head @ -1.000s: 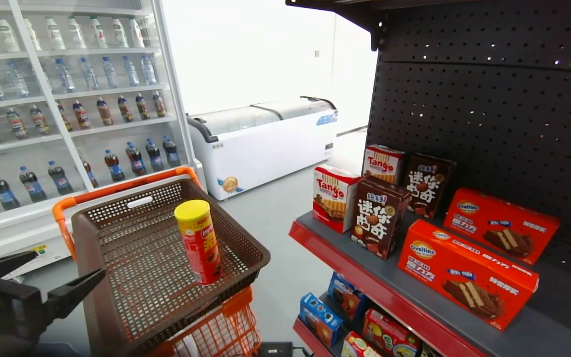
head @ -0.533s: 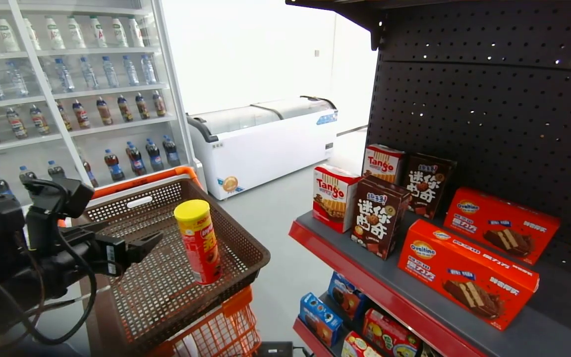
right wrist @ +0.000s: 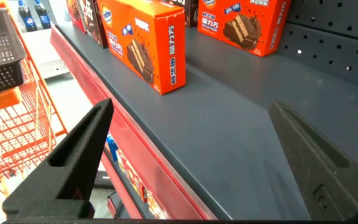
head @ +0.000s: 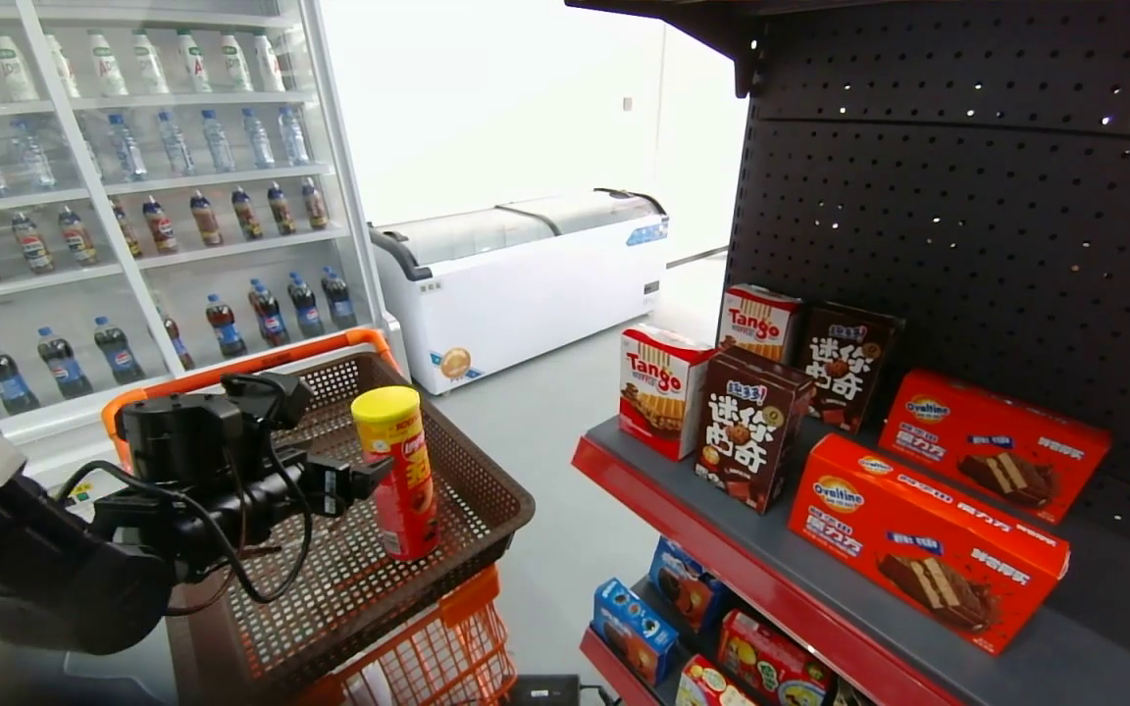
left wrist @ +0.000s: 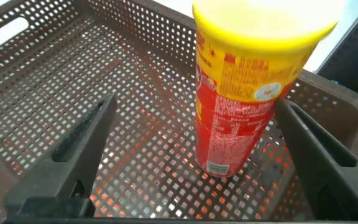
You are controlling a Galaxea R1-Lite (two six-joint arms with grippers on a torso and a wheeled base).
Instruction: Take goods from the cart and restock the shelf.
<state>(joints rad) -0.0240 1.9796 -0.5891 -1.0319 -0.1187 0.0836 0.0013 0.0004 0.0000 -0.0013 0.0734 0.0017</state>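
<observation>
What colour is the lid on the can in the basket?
Yellow lid on the red cylindrical can; best in left wrist view.

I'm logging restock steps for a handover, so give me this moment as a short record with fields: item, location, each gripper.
Item: red canister with yellow lid, upright
Location: in the brown basket on the cart
Left gripper: open, one finger on either side of the canister
Right gripper: open, above the bare shelf deck near an orange box
</observation>
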